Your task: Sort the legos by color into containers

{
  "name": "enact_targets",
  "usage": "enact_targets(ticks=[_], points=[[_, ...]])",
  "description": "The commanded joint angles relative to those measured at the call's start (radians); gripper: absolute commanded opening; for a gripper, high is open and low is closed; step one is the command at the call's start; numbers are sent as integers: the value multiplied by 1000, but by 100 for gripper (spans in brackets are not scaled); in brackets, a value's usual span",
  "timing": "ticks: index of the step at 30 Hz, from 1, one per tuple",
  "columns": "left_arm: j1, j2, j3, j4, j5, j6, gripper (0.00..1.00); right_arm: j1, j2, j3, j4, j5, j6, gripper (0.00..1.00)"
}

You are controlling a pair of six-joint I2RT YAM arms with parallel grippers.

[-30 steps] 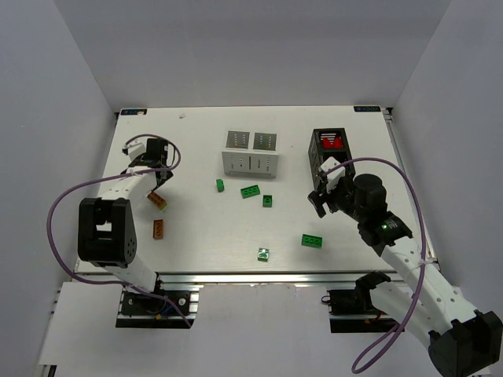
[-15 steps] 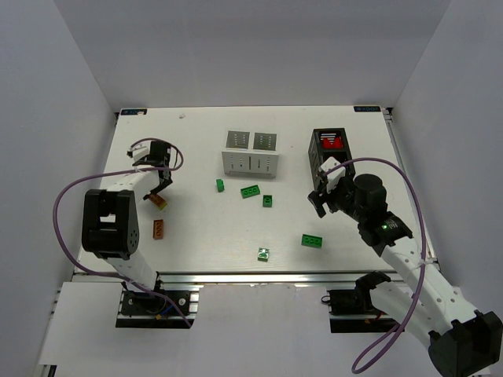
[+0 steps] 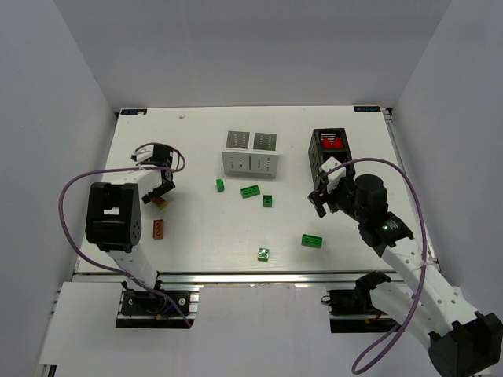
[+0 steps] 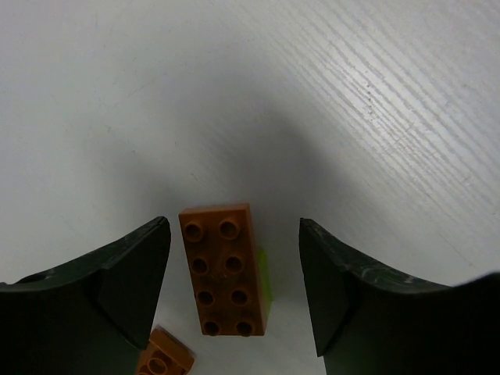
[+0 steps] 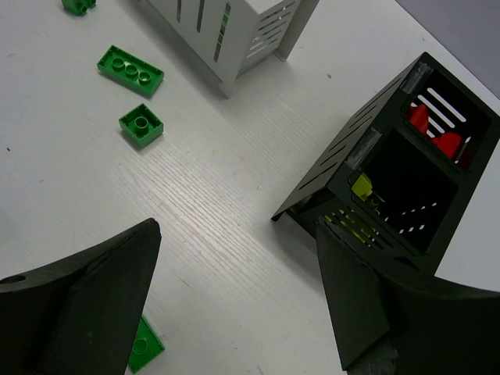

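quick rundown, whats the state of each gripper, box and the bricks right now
left gripper, open, straddling the brown brick without touching
right gripper, open, empty
brown brick, flat on table, studs up
white box, upright, green seen inside through a slot
black box, upright, red bricks in far compartment, yellow-green one in near
green bricks, loose on table

In the left wrist view a yellow-green piece (image 4: 266,275) shows only as a sliver, the rest hidden under the orange brick (image 4: 225,269); a second orange brick (image 4: 162,358) is cut off by the bottom edge. In the right wrist view one green brick (image 5: 79,5) is cut by the top edge; another (image 5: 148,344) sits half behind a jaw; the white box (image 5: 234,31) runs off the top; the red bricks (image 5: 449,144) are partly screened by a wall of the black box (image 5: 328,180); the yellow piece (image 5: 362,187) inside is partly screened too.
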Motion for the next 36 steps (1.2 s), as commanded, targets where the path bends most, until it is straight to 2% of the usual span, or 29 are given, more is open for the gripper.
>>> enact_targets(ticks=[1, 6, 14, 18, 23, 25, 27, 28, 29, 31, 32, 36], points=[[15, 10, 21, -10, -5, 14, 77, 7, -22, 28, 41, 2, 1, 85], [29, 18, 15, 6, 33, 31, 71, 7, -22, 28, 41, -1, -1, 86], [29, 3, 11, 12, 70, 42, 53, 7, -17, 28, 41, -6, -1, 86], [29, -4, 15, 18, 102, 53, 48, 7, -16, 28, 41, -7, -2, 86], [29, -40, 10, 39, 179, 88, 44, 7, -13, 28, 41, -10, -2, 86], [28, -54, 8, 52, 219, 102, 39, 7, -11, 28, 39, -13, -2, 86], [29, -82, 4, 84, 315, 132, 34, 8, -10, 28, 39, -22, -2, 86], [28, -94, -5, 96, 362, 166, 27, 8, -5, 28, 38, -29, 1, 86], [24, -117, -10, 114, 472, 186, 23, 7, -2, 28, 36, -36, 2, 86], [20, -143, -25, 168, 594, 210, 19, 8, 9, 33, 29, -70, 10, 86], [18, -157, -42, 189, 734, 226, 13, 7, 13, 34, 18, -88, 18, 86], [-6, -215, -70, 288, 981, 241, 1, 8, 39, 42, -8, -266, 56, 86]])
